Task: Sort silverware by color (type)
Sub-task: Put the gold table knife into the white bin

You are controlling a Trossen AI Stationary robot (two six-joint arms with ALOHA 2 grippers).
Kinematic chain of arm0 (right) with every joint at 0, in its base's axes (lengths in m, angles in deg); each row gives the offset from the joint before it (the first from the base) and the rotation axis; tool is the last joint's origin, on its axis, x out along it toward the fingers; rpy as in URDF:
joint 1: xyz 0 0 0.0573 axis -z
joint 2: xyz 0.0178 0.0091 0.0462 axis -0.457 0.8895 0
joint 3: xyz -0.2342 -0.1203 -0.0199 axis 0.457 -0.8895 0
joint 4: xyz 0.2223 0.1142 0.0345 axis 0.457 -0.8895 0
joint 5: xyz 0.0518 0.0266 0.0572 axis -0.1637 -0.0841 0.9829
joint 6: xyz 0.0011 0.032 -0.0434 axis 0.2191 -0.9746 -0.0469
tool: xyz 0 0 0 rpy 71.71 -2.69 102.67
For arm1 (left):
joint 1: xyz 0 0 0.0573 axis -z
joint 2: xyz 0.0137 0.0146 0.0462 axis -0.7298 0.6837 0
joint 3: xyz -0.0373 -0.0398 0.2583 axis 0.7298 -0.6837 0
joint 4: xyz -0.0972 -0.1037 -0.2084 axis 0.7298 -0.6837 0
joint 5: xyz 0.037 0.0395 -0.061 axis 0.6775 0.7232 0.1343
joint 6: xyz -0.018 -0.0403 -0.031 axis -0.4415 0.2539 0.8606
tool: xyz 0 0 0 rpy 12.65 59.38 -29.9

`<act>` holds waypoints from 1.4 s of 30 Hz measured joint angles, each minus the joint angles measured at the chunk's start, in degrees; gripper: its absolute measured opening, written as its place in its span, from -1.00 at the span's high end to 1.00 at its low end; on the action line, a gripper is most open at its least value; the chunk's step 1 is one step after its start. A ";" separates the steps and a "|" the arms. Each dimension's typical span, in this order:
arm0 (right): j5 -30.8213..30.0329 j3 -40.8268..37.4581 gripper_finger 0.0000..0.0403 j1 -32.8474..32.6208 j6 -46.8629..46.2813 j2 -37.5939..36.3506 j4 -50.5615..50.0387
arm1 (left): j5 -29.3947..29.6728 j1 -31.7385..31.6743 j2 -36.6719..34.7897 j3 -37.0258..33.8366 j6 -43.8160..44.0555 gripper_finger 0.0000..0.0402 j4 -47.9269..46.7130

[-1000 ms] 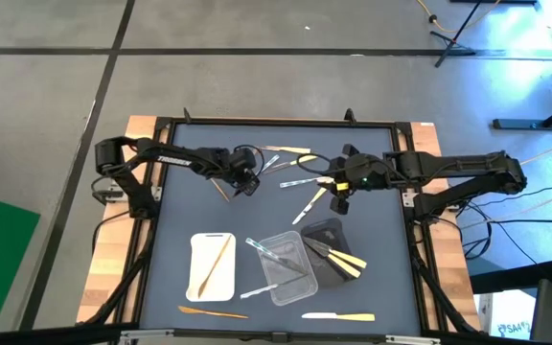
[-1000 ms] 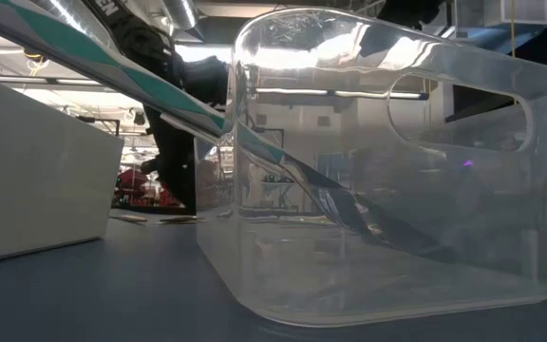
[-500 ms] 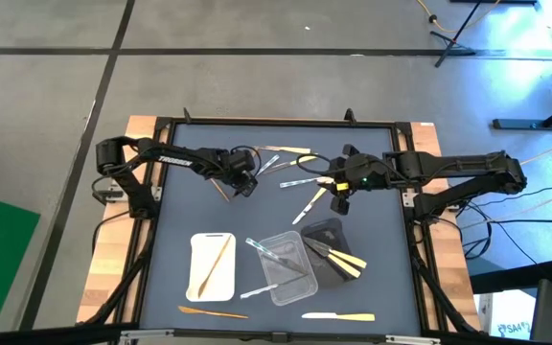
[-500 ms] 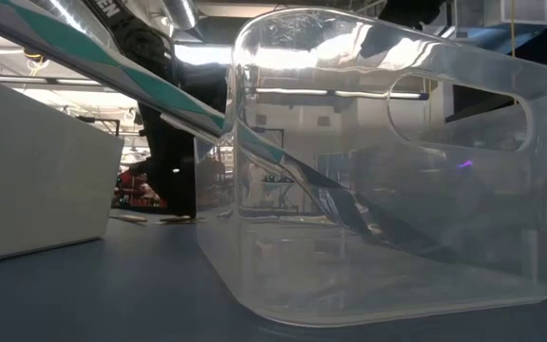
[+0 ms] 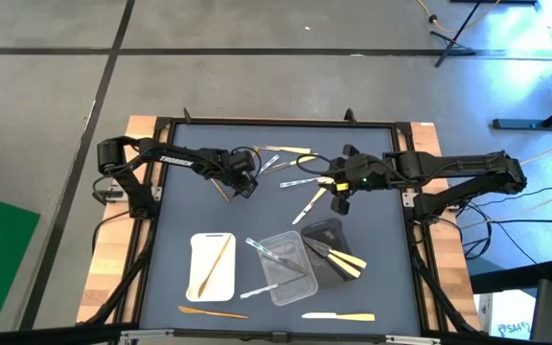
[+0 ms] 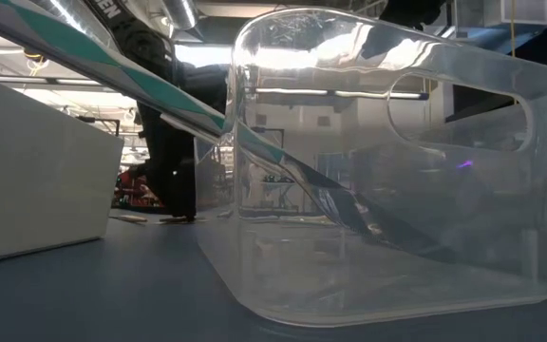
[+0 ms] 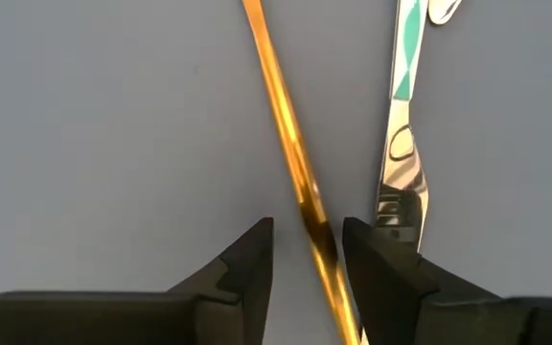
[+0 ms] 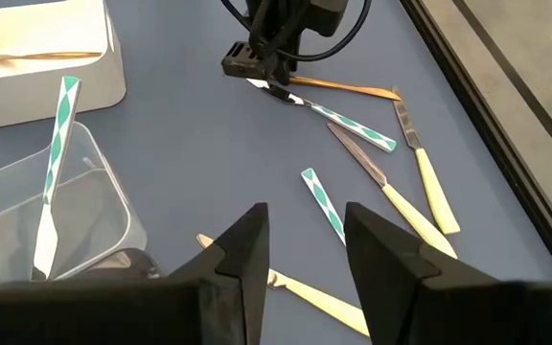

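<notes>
A: Three trays on the tabletop: white tray, clear tray, black tray.

B: And the silverware by kind?

A: Three wooden pieces counted: one lying in the white tray, one loose beyond the trays by the tabletop edge, and the wooden utensil at the left hand. Two cream-handled pieces across the black tray, and one cream-handled knife alone near the edge. Several more cream ones in the middle, but hard to count exactly. Two patterned clear pieces at the clear tray, with more scattered mid-tabletop.

B: Left hand, where exactly?

A: Down low at the far-left part of the tabletop, straddling the wooden utensil. One finger on each side of the stem, narrowly parted, not yet clenched on it. Has a teal-patterned utensil lying just beside, outside the fingers.

B: And the other?

A: Right hand up over the middle of the tabletop, released, with nothing between its fingers. Looks down on a teal-patterned handle and two cream-handled knives lying ahead of it, apart from the fingers.
</notes>
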 joint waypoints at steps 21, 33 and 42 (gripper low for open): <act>1.42 0.00 0.38 0.00 -0.02 0.00 -0.05 | -1.70 -0.13 1.21 0.13 -0.04 0.86 -0.74; 1.42 0.00 0.38 0.00 0.00 0.00 -0.08 | -1.99 -0.14 0.10 -0.05 -0.07 0.92 -0.56; 1.40 0.00 0.38 0.00 0.00 0.00 -0.10 | -7.36 -0.13 -2.96 1.92 -0.09 0.92 -0.90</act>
